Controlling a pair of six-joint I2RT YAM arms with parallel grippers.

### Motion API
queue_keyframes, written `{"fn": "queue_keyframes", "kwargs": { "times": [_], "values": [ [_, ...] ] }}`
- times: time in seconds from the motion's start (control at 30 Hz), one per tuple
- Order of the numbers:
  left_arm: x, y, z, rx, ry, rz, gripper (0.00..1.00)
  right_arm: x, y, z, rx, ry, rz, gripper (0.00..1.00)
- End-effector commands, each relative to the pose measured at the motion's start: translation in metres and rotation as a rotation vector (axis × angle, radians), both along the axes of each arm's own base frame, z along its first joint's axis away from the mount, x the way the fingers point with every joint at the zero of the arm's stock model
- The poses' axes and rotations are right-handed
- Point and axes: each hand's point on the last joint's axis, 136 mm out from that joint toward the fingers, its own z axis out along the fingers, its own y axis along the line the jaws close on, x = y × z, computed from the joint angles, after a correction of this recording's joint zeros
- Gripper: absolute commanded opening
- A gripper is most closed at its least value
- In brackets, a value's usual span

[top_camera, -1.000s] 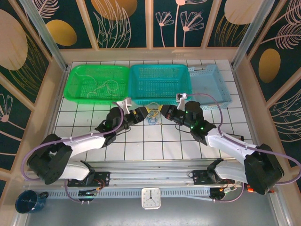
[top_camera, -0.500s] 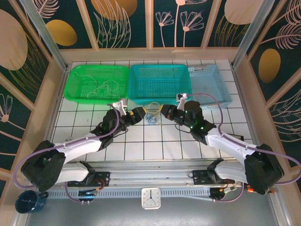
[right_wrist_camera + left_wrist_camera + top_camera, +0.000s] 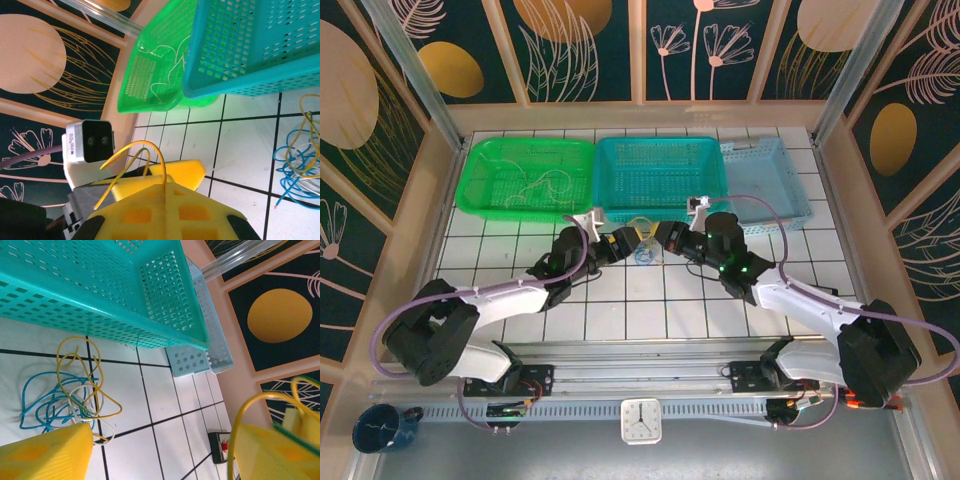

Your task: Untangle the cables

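The cables [image 3: 70, 395] lie in a small tangle on the white tiles: blue, yellow and white loops just in front of the teal basket. The top view shows the same tangle of cables [image 3: 645, 254] between both grippers. My left gripper [image 3: 162, 445] is open, its yellow fingers [image 3: 45, 455] wide apart, one right beside the tangle. My right gripper [image 3: 165, 192] is shut on a yellow cable [image 3: 150, 150] that arcs up out of the closed pads and bends toward the left gripper [image 3: 623, 243]. From above, the right gripper [image 3: 663, 236] faces the left one closely.
Three baskets stand along the back: a green basket [image 3: 525, 143] with thin pale wires inside, a teal basket [image 3: 660, 142] and a light blue basket [image 3: 790, 180]. The teal wall [image 3: 100, 315] rises just behind the tangle. Wooden walls border the tiled floor.
The left gripper drew back a little, then came forward again toward the tangle. The right gripper shifted slightly left, closer to it, still shut on the yellow cable.
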Motion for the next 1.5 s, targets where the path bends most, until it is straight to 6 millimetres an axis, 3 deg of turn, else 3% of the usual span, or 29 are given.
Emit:
{"fn": "queue_keyframes", "kwargs": {
  "times": [0.0,0.3,0.5,0.73,1.07,1.27,1.47],
  "values": [
    [0.009,-0.004,0.008,-0.003,-0.032,0.021,0.70,0.000,0.010,0.020,0.014,-0.060,0.025,0.00],
    [0.017,0.017,-0.013,0.022,0.015,0.155,0.53,-0.004,0.008,0.025,0.001,-0.071,0.023,0.00],
    [0.019,0.021,-0.004,0.002,-0.015,0.176,0.48,-0.006,0.007,0.023,0.002,-0.066,0.023,0.00],
    [0.019,0.018,0.006,-0.030,-0.042,0.165,0.34,-0.008,0.005,0.021,0.005,-0.063,0.022,0.00],
    [0.016,0.014,0.025,-0.081,-0.086,0.137,0.01,-0.008,0.002,0.015,0.014,-0.056,0.006,0.00],
    [0.015,0.020,0.036,-0.058,-0.129,0.147,0.00,-0.006,-0.004,0.000,0.001,-0.035,-0.035,0.00],
    [0.014,0.025,0.051,0.065,-0.227,0.126,0.00,-0.006,-0.020,-0.022,-0.075,-0.013,-0.083,0.35]
  ]
}}
